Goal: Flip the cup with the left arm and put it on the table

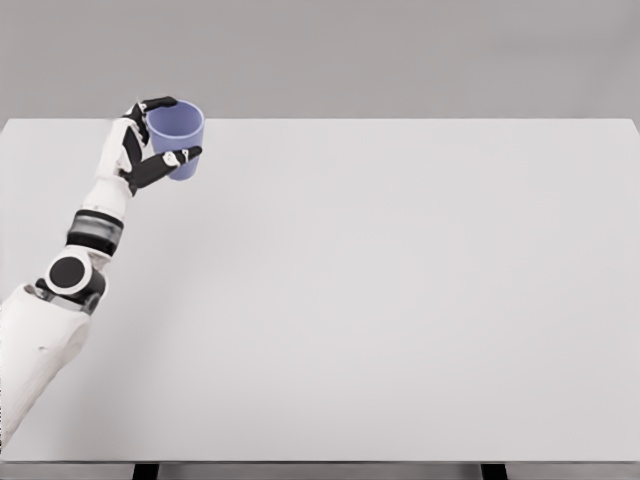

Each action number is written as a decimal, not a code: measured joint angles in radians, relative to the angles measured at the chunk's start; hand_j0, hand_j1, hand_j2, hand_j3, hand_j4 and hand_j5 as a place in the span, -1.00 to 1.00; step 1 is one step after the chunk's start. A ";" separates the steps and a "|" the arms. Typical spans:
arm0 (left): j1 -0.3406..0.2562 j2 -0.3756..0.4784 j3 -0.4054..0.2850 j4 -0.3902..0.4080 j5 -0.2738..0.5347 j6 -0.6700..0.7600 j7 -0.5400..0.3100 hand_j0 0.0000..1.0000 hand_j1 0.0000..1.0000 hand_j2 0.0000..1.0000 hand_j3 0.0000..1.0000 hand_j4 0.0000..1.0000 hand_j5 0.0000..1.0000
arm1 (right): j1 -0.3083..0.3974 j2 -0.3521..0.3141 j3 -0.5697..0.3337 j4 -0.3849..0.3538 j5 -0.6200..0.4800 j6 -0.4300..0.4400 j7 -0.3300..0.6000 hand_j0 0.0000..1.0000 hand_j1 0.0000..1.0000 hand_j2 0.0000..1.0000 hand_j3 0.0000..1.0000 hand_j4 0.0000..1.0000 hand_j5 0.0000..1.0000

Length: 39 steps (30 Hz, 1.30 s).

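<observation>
A blue cup (178, 135) is held at the far left of the table, near its back edge, with its open mouth facing up and slightly toward me. My left hand (150, 140) is shut on it, fingers wrapped around its side and thumb across the front. I cannot tell whether the cup's base touches the table. The left arm rises from the lower left corner. The right arm does not show.
The white table (380, 300) spreads across the view, with its back edge near the cup and its front edge at the bottom.
</observation>
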<state>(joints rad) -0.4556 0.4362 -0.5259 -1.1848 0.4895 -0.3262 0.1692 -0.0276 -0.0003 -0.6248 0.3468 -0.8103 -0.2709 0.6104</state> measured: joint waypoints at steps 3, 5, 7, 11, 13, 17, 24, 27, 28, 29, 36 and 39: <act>-0.002 -0.018 0.000 0.023 -0.004 -0.001 0.001 0.20 0.20 0.20 0.20 0.20 0.20 | 0.000 0.000 0.000 0.000 0.000 0.000 0.000 1.00 1.00 1.00 1.00 1.00 1.00; -0.003 -0.024 0.001 0.035 -0.006 -0.003 0.003 0.20 0.20 0.20 0.20 0.20 0.20 | 0.000 0.000 0.000 0.000 0.000 0.000 0.000 1.00 1.00 1.00 1.00 1.00 1.00; -0.005 -0.028 0.004 0.044 -0.007 -0.004 0.004 0.20 0.20 0.20 0.20 0.20 0.20 | 0.000 0.000 0.000 0.000 0.000 0.000 0.000 1.00 1.00 1.00 1.00 1.00 1.00; -0.008 -0.031 0.007 0.053 -0.006 -0.005 0.005 0.24 0.24 0.24 0.24 0.24 0.24 | 0.000 0.000 0.000 0.000 0.000 0.000 0.000 1.00 1.00 1.00 1.00 1.00 1.00; -0.008 -0.031 0.007 0.055 -0.005 -0.005 0.006 0.36 0.36 0.36 0.36 0.36 0.36 | 0.000 0.000 0.000 0.000 0.000 0.000 0.000 1.00 1.00 1.00 1.00 1.00 1.00; -0.008 -0.032 0.007 0.055 -0.004 -0.005 0.007 0.57 0.57 0.57 0.57 0.57 0.57 | 0.000 0.000 0.000 0.000 0.000 0.000 0.000 1.00 1.00 1.00 1.00 1.00 1.00; -0.008 -0.028 0.006 0.052 -0.002 -0.006 0.007 0.67 0.67 0.67 0.67 0.67 0.67 | 0.000 0.000 0.000 0.000 0.000 0.000 0.000 1.00 1.00 1.00 1.00 1.00 1.00; -0.008 -0.026 0.004 0.051 -0.002 -0.005 0.007 0.73 0.73 0.73 0.73 0.73 0.73 | 0.000 0.000 0.000 0.000 0.000 0.000 0.000 1.00 1.00 1.00 1.00 1.00 1.00; -0.008 -0.025 0.003 0.051 -0.002 -0.005 0.007 0.74 0.74 0.74 0.74 0.74 0.74 | 0.000 0.000 0.000 0.000 0.000 0.000 0.000 1.00 1.00 1.00 1.00 1.00 1.00; -0.008 -0.024 0.002 0.051 -0.002 -0.005 0.007 0.75 0.75 0.75 0.75 0.75 0.75 | 0.000 0.000 0.000 0.000 0.000 0.000 0.000 1.00 1.00 1.00 1.00 1.00 1.00; -0.008 -0.022 0.000 0.051 -0.005 -0.005 0.007 0.75 0.75 0.75 0.75 0.75 0.75 | 0.000 0.000 0.000 0.000 0.000 0.000 0.000 1.00 1.00 1.00 1.00 1.00 1.00; -0.008 -0.023 0.000 0.050 -0.006 -0.006 0.007 0.74 0.74 0.74 0.74 0.74 0.74 | 0.000 0.000 0.000 0.000 0.000 0.000 0.000 1.00 1.00 1.00 1.00 1.00 1.00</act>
<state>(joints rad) -0.4633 0.4134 -0.5258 -1.1352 0.4837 -0.3324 0.1763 -0.0276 -0.0003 -0.6247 0.3468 -0.8103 -0.2709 0.6104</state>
